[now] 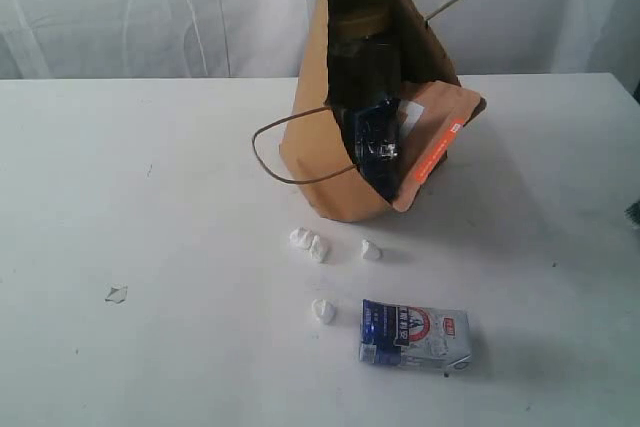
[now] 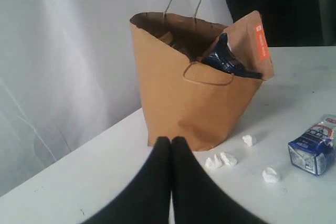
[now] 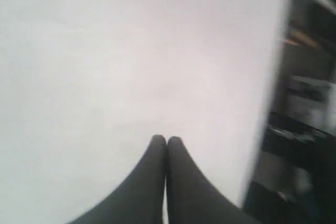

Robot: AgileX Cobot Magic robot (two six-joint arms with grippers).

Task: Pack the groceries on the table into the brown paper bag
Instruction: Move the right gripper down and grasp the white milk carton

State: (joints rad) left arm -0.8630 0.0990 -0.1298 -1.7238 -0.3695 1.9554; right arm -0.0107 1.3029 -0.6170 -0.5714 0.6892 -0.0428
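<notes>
Kraft-brown paper bag [image 1: 318,152], standing toward the tabletop's [image 1: 120,197] far edge, holds your dark-blue noodle pack [image 1: 375,145], orange-brown pouch [image 1: 437,127] and a dark jar [image 1: 364,42], while the blue-white carton [image 1: 415,335] lies outside near the front edge, and your left gripper [image 2: 171,145] and right gripper [image 3: 166,142] are both pinched closed, empty.

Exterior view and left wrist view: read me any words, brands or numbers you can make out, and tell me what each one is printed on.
No text can be read as words in any view.
Blue-white carton: round red emblem and a red patch with white print, too blurred to read.
Orange-brown pouch: white lettering on its orange strip, too small to read.
Long dark-blue noodle pack: pale print, blurred.
Brown paper bag: no print visible.
</notes>
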